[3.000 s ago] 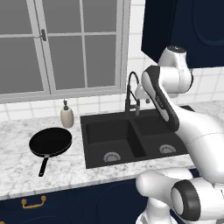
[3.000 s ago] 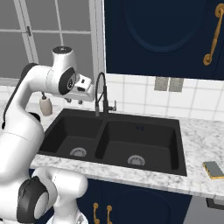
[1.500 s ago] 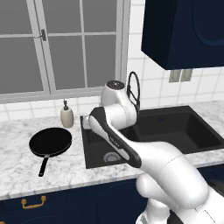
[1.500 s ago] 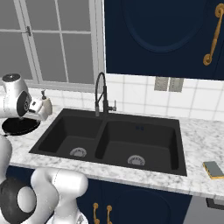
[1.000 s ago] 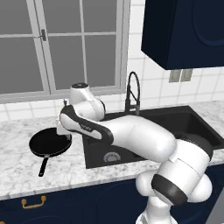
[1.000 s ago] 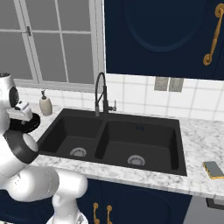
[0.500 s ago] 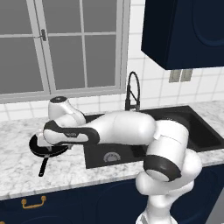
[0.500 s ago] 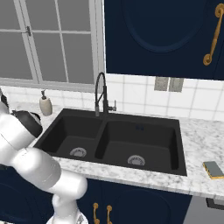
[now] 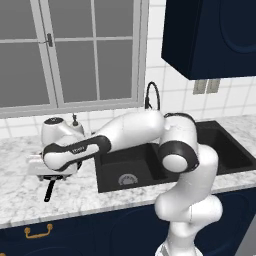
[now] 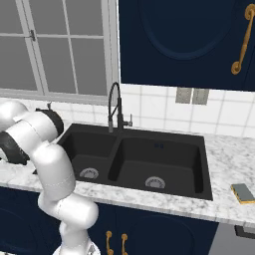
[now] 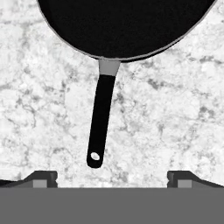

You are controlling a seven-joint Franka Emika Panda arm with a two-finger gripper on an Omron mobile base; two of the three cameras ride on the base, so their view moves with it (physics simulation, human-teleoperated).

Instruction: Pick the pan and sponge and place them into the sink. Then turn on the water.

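This is a home kitchen, rendered rather than filmed. A black double-basin sink (image 10: 134, 162) with an arched faucet (image 10: 115, 105) sits in a marble bench (image 10: 226, 155) under a grey-framed window (image 9: 70, 50). White wall tiles (image 10: 159, 115) and navy cabinets (image 10: 184, 40) with brass handles (image 10: 242, 37) complete it.

- My left base view looks from behind the arm, on its left, forward and down across the counter (image 9: 20, 195) toward the window (image 9: 70, 50); the sink (image 9: 150, 162) sits mid-frame.
- My right base view looks the same way from the arm's right, with the sink (image 10: 149, 159) central and the counter's right end in frame.
- Both share the sink, faucet (image 9: 151, 96) (image 10: 116, 105), window and tiled wall, seen from two sides.
- My hand view looks straight down, close over the counter (image 11: 175, 122), at the pan (image 11: 127, 26) and its handle.
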